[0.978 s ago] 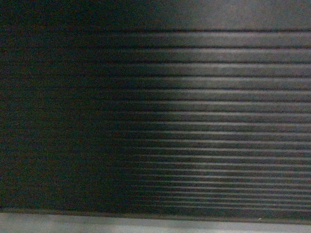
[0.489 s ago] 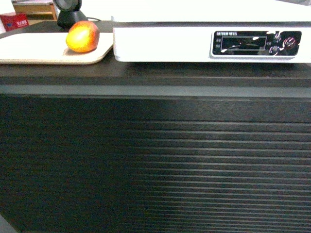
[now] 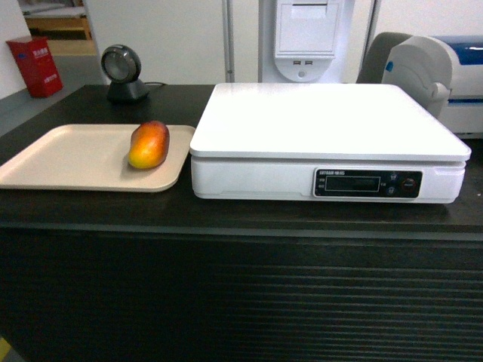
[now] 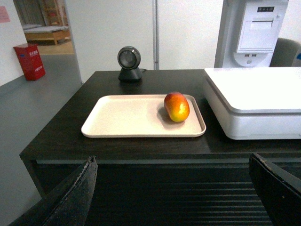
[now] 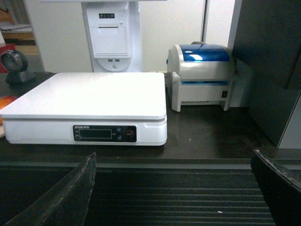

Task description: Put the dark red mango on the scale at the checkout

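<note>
The dark red mango lay on the beige tray, ahead of the left gripper, whose jaws stood wide and empty. The right gripper, equally wide, faced the scale on the checkout; approach apparently not begun.

Bright, even light; sharp focus
</note>
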Controlling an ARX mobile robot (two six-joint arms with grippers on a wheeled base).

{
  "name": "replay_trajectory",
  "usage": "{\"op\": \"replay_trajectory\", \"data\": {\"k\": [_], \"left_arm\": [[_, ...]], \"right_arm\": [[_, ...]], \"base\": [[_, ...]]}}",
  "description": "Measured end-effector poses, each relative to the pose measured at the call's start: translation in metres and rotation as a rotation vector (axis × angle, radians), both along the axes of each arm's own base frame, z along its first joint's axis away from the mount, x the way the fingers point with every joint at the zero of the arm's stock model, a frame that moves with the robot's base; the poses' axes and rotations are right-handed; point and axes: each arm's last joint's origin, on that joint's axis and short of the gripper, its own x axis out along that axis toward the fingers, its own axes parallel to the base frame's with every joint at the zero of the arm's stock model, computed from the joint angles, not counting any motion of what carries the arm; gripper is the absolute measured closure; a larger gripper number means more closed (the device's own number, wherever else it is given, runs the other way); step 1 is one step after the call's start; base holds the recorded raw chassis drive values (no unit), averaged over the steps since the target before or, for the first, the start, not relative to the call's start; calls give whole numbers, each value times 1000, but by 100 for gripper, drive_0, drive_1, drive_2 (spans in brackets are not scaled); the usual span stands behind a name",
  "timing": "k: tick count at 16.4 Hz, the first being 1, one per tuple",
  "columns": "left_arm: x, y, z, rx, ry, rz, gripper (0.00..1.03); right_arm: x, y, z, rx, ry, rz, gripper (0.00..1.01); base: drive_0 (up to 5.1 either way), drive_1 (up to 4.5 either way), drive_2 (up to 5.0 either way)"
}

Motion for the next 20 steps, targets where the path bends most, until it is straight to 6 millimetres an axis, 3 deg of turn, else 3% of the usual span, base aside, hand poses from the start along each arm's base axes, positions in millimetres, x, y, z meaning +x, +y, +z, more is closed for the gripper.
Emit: {"op": "replay_trajectory", "data": {"k": [20], "left_arm": [[0, 0, 0, 0, 4, 0, 5]], "right_arm": [[0, 0, 0, -1, 4, 1, 3]], "base": [[0, 0, 0]]}}
